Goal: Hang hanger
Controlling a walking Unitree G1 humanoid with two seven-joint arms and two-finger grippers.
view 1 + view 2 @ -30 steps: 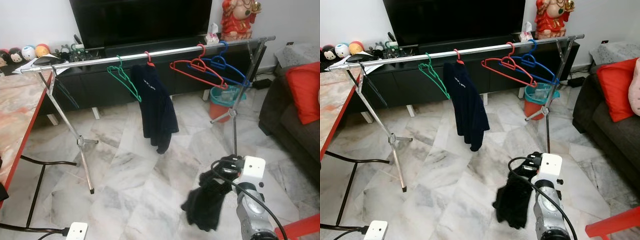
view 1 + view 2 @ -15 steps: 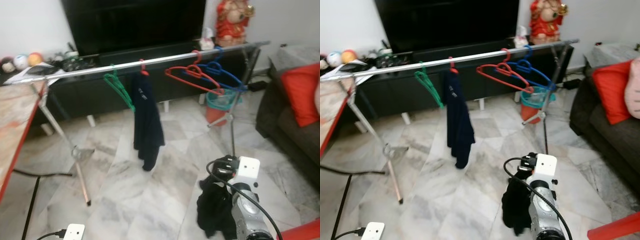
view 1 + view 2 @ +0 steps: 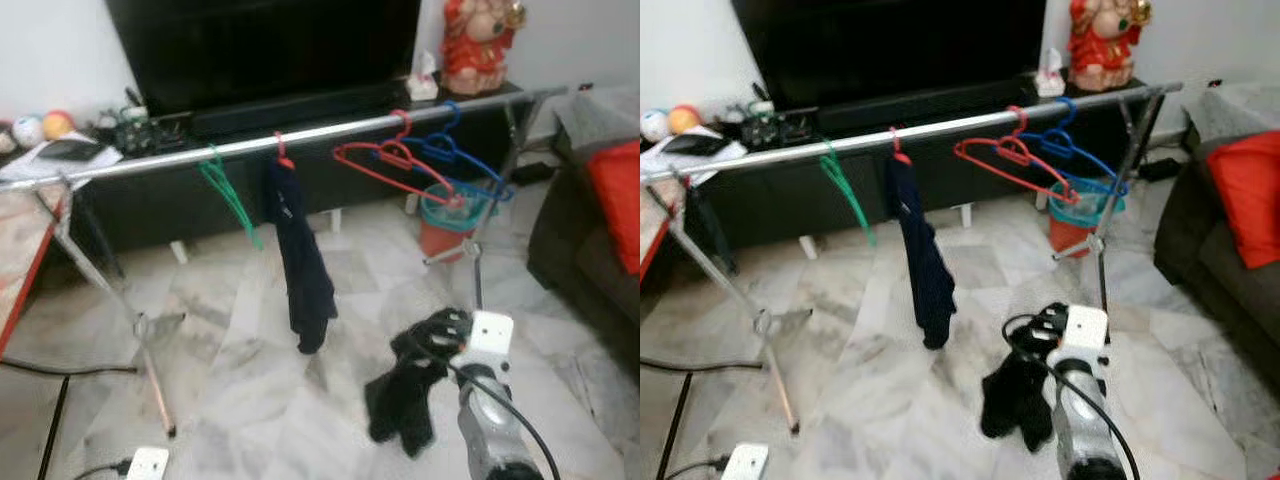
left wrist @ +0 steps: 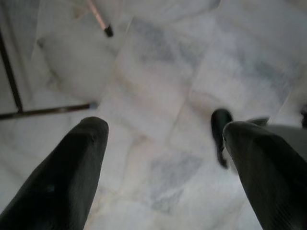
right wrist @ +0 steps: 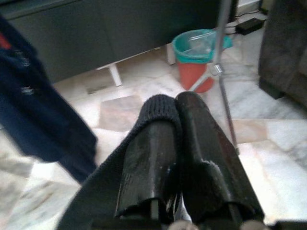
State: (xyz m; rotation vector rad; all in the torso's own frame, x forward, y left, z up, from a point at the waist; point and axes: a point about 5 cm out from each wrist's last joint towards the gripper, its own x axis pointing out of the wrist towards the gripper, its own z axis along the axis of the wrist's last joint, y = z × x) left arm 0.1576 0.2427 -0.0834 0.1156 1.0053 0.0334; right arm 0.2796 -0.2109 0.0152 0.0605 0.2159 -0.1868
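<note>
A silver clothes rail (image 3: pixel 330 131) on tripod legs crosses the room. On it hang a green hanger (image 3: pixel 229 196), a navy garment (image 3: pixel 306 262) on a red hanger, an empty red hanger (image 3: pixel 394 165) and a blue hanger (image 3: pixel 462 163). Low on the right, my right gripper (image 5: pixel 175 108) is shut on a black knitted garment (image 3: pixel 404 396) that dangles above the marble floor, below and in front of the rail. Whether a hanger sits inside that garment is hidden. My left gripper (image 4: pixel 163 129) hangs open over the floor at the lower left.
A dark TV console (image 3: pixel 200 190) stands behind the rail. A teal and red bin (image 3: pixel 446 214) sits by the rail's right leg. A sofa with a red cushion (image 3: pixel 618 188) is on the right, and a red-edged table (image 3: pixel 22 250) on the left.
The whole view has shifted and blurred, so the camera has moved. The black garment still hangs from my right gripper and has swung slightly left. The left gripper has stayed low.
</note>
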